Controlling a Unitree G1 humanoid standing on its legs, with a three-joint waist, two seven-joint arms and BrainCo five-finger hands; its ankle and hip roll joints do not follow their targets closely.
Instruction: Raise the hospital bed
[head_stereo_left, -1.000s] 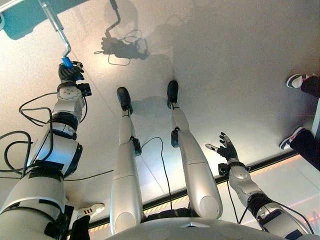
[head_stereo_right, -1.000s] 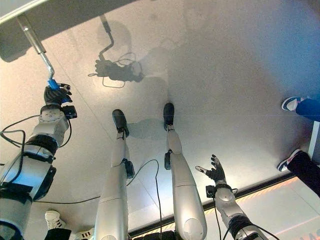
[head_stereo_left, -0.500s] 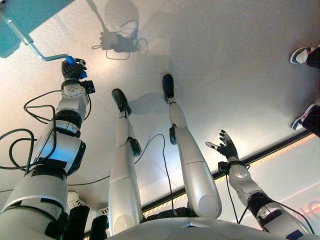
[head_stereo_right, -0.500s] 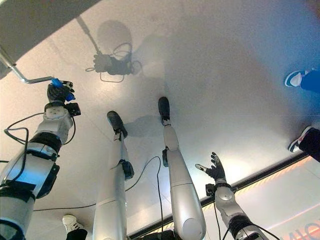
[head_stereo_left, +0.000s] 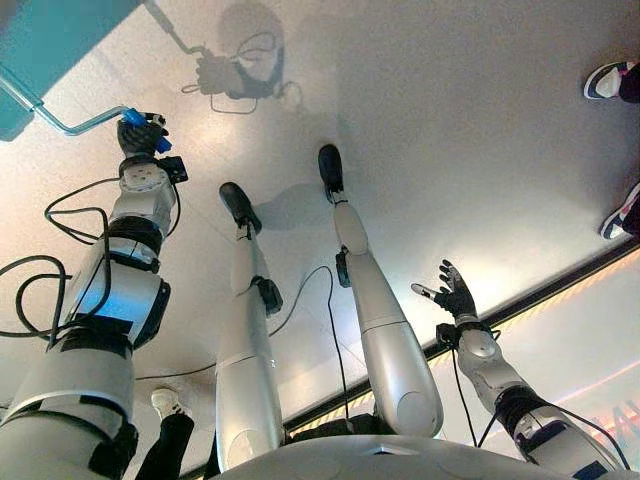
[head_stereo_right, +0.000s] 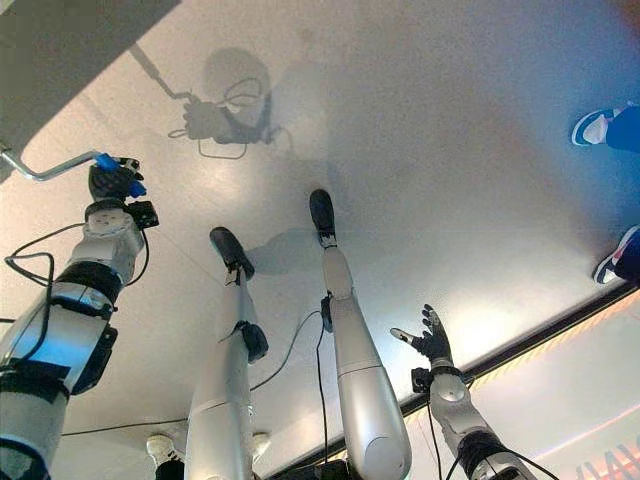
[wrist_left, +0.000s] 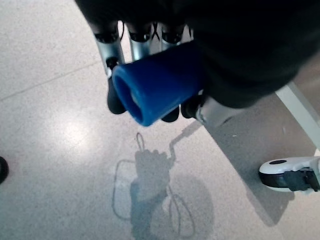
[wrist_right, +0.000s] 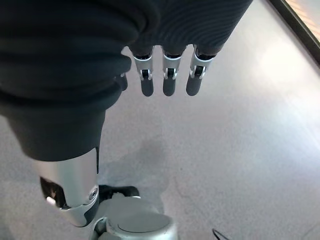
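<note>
Fingers (wrist_left: 114, 47): I see my left hand (head_stereo_left: 140, 137) curled round the blue grip (wrist_left: 155, 85) of the crank handle (head_stereo_left: 60, 118).
Crank: bent steel rod running from the teal bed frame (head_stereo_left: 45, 35).
Floor (head_stereo_left: 450, 130): pale, glossy, speckled.
Right hand (head_stereo_left: 455, 296): held low, fingers spread, holding nothing.
Bystanders: shoes (head_stereo_left: 608, 80) at the floor's edge.

The floor (head_stereo_left: 470, 110) is pale, speckled and glossy, catching bright patches of overhead light. A dark strip edged in orange (head_stereo_left: 560, 290) crosses it toward 4 o'clock. A person's sneakers (head_stereo_left: 606, 80) stand at 2 o'clock.
</note>
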